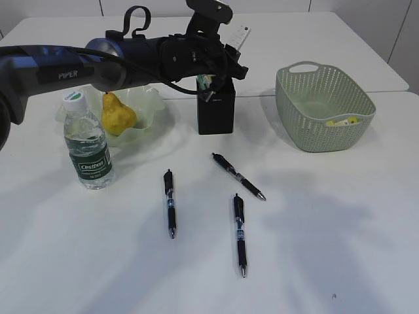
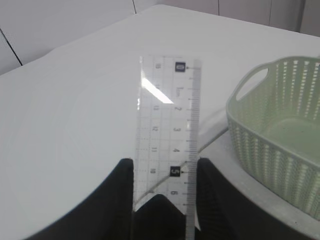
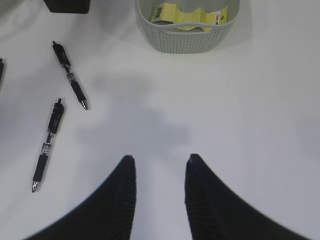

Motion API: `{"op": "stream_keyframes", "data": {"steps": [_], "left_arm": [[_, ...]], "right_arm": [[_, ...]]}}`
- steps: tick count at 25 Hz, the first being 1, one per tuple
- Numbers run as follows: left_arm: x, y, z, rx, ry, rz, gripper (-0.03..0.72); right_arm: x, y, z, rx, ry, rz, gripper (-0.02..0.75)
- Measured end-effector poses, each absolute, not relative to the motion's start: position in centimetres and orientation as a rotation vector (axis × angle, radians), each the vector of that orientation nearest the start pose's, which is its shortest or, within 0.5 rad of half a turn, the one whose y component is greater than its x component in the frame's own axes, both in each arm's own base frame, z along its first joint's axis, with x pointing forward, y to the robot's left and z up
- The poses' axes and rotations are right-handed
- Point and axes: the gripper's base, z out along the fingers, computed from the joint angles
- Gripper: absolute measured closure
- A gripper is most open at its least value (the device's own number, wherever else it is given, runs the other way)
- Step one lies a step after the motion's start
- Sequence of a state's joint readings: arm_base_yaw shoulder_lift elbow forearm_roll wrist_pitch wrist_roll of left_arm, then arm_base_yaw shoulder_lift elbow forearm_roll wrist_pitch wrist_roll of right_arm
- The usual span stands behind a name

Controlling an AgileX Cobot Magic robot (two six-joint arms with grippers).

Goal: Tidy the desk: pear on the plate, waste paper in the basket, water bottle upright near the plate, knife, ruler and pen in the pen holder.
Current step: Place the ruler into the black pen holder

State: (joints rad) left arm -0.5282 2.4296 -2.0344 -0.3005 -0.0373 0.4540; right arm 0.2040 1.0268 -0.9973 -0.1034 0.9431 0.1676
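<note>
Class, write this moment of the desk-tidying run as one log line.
left pincer: holds ruler over pen holder | right pincer: open, empty | pear: on plate | three pens: on table

We see the left arm [image 1: 131,55] as a thick black tube with a dark blue segment marked "PIPER" in white, a black cable looping along it and a strap loop on top. Both grippers have matte black, smooth, straight tapering fingers [image 3: 117,200].

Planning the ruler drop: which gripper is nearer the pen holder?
Left. The left gripper hovers just above the pen holder, gripping the ruler; the right gripper hangs over bare table, well away.
</note>
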Motion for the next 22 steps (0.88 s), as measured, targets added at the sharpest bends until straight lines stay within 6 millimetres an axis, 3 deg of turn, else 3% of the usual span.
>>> {"op": "stream_keyframes", "data": {"steps": [22], "left_arm": [[49.9, -27.3, 21.0, 0.681, 1.744, -0.183, 0.417]], "right_arm": [[19.2, 3.2, 35.2, -0.083, 2.436, 0.035, 0.458]]}}
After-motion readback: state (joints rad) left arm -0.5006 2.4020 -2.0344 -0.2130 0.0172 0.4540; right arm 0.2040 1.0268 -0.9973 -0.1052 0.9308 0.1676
